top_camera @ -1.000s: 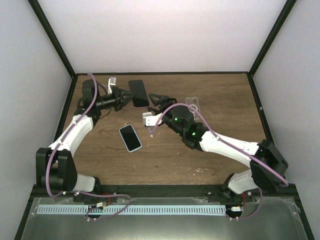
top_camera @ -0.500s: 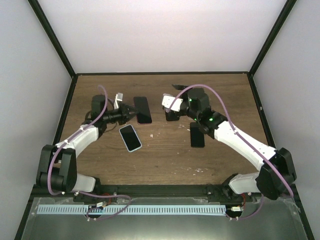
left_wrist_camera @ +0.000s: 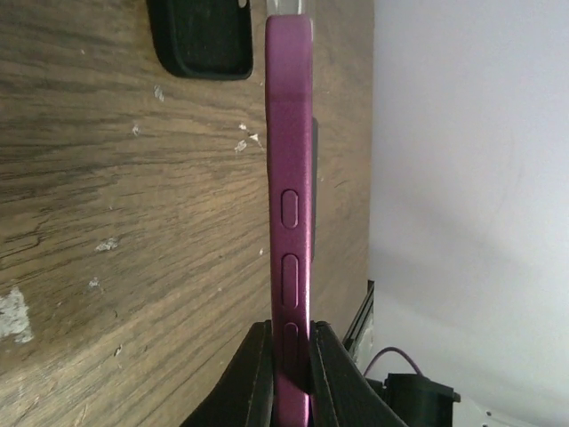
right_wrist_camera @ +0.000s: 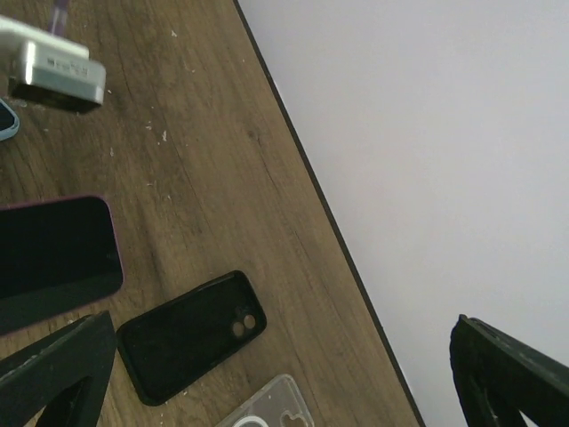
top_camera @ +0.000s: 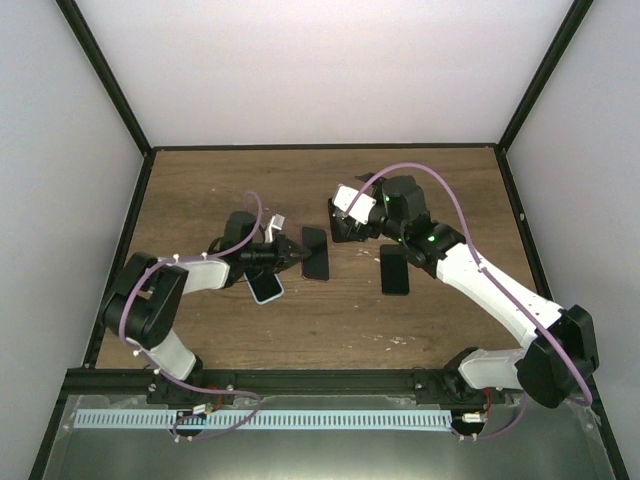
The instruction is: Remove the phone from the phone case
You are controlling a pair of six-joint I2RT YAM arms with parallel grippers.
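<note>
Lab cell, white walls (top_camera: 300, 70) (black frame (top_camera: 106, 75))

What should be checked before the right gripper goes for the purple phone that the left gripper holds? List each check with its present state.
1. Left gripper shut on the slim purple phone: ok.
2. Right gripper open: ok.
3. Dark-screened phone out of its case: ok.
4. Phone between the right gripper's fingers: not ok, it sits off to one side.
5. Empty black phone case lies apart from the held phone: ok.
6. Grip firm enough to resist a pull: cannot tell.
</note>
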